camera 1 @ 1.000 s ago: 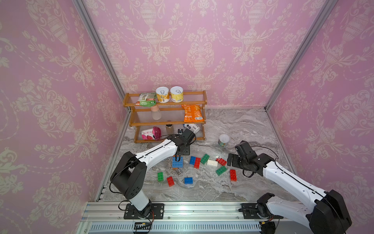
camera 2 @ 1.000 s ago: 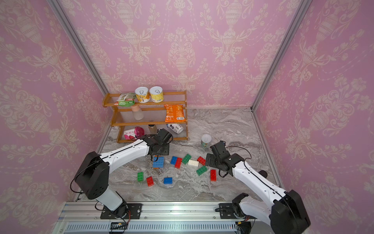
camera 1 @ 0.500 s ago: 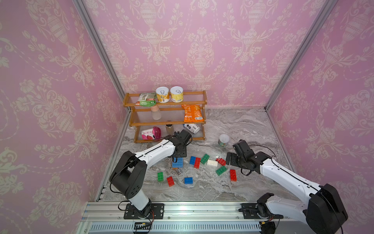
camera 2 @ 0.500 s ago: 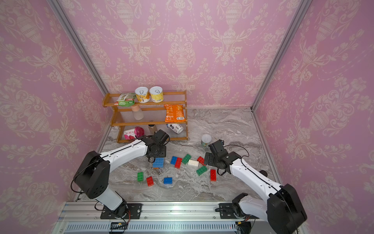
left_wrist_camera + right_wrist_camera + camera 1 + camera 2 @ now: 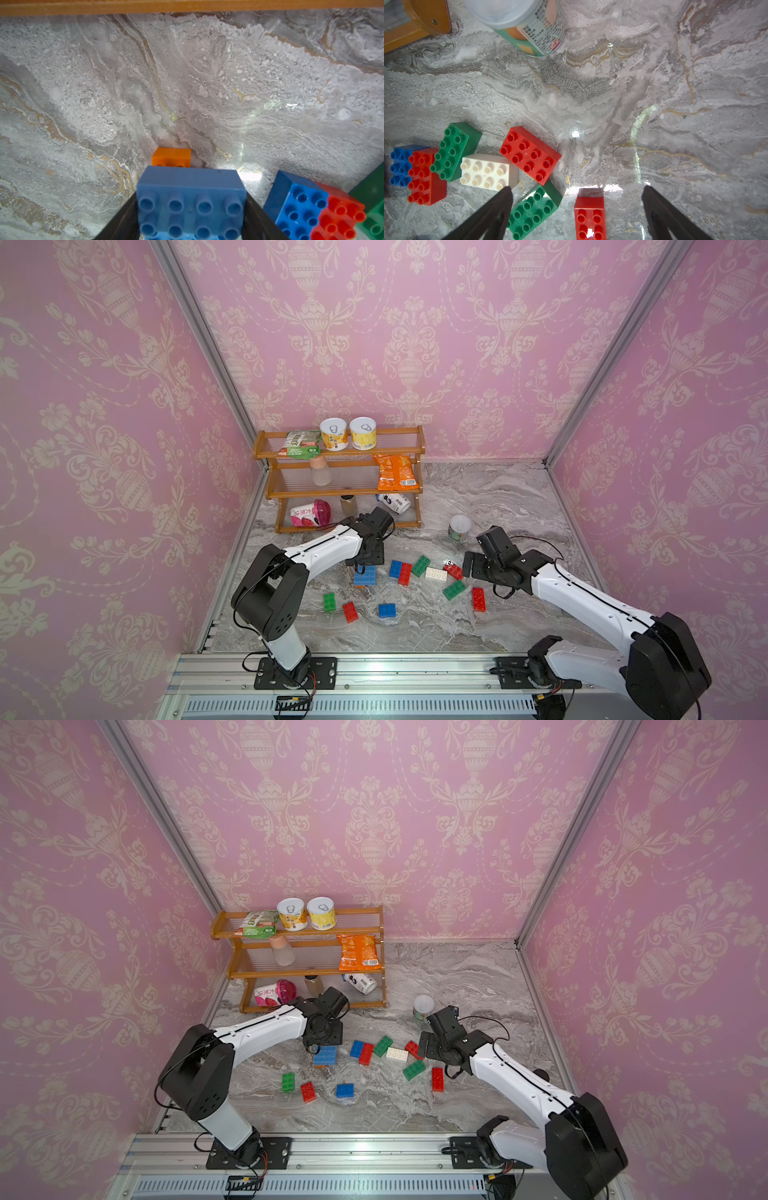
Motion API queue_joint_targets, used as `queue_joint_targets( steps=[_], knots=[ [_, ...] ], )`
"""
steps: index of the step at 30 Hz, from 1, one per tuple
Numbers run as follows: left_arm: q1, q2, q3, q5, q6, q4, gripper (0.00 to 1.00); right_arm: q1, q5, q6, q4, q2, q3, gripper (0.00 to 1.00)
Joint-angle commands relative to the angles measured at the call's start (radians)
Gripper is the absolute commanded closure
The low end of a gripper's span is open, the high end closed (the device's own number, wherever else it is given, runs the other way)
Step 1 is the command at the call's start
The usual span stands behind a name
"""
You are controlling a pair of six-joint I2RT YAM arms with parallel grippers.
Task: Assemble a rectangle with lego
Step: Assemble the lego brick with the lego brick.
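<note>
The three-tier wooden shelf (image 5: 345,491) holds two yellow tins (image 5: 333,439) and a green packet (image 5: 300,444) on top, a clear pink-capped bottle (image 5: 320,472) and an orange snack bag (image 5: 395,472) in the middle, and a tipped pink cup (image 5: 309,513) at the bottom (beside two small bottles (image 5: 348,506)). On the grey marble table (image 5: 478,497), the left hand (image 5: 362,566) clamps a blue eight-stud lego brick (image 5: 189,182), with an orange brick (image 5: 171,156) under it. The right hand (image 5: 576,188) gapes wide, empty, above a red brick (image 5: 589,216).

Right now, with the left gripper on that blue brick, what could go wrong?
The left gripper clamps the blue brick with an orange brick poking out beneath it; pressing could tip or misalign the pair. The open right gripper hangs over a red brick with a green brick close beside; closing might shove that.
</note>
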Motion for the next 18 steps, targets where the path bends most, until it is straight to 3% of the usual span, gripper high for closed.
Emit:
queue_joint_targets(
  steps=[1, 18],
  knots=[
    [0.008, 0.010, -0.006, 0.018, 0.002, -0.019, 1.00, 0.004, -0.005, 0.001, 0.006, 0.008, 0.026, 0.00],
    [0.034, 0.027, -0.024, 0.083, -0.006, -0.035, 1.00, 0.004, 0.003, 0.008, 0.006, 0.018, 0.024, 0.00]
  ],
)
